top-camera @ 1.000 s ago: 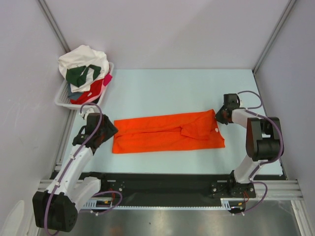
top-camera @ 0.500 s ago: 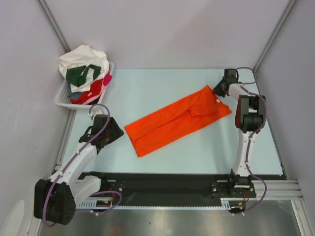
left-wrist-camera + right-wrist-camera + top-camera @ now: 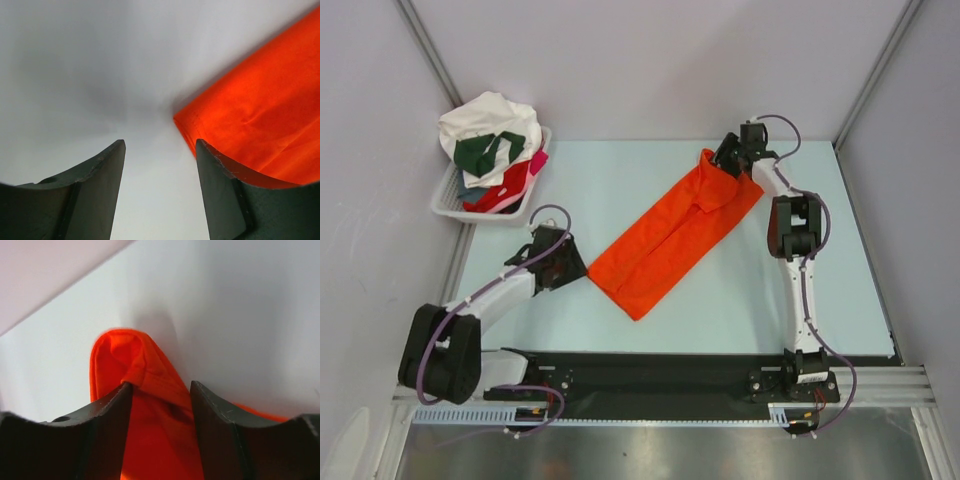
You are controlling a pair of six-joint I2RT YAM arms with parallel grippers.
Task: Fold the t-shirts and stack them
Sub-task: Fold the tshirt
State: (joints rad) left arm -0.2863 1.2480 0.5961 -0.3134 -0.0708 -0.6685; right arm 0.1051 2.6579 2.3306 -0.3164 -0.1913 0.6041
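Orange is the one to mind: the orange t-shirt [image 3: 670, 240] lies flat on the surface [image 3: 620, 180] as a long folded strip. Nearest you, your left hand [image 3: 567, 263] sits low toward the near-left corner. Its fingers [image 3: 95, 190] are apart and empty, and the strip's near corner is just beside one of them.

The shirt's long axis runs diagonally, with the near end around mid-surface and the far end pointing toward the far-right corner. Your right hand [image 3: 723, 160] straddles that far end, where cloth bunches between its fingers. It merely brackets the cloth and does not pinch it.

I judge the step to be squaring the strip for a crosswise fold. Slide the left hand onto the near corner, grip both layers, and hold the cloth taut between the hands. The other t-shirts [image 3: 485, 140] sit heaped in the basket [image 3: 448, 207] at the far-left corner.
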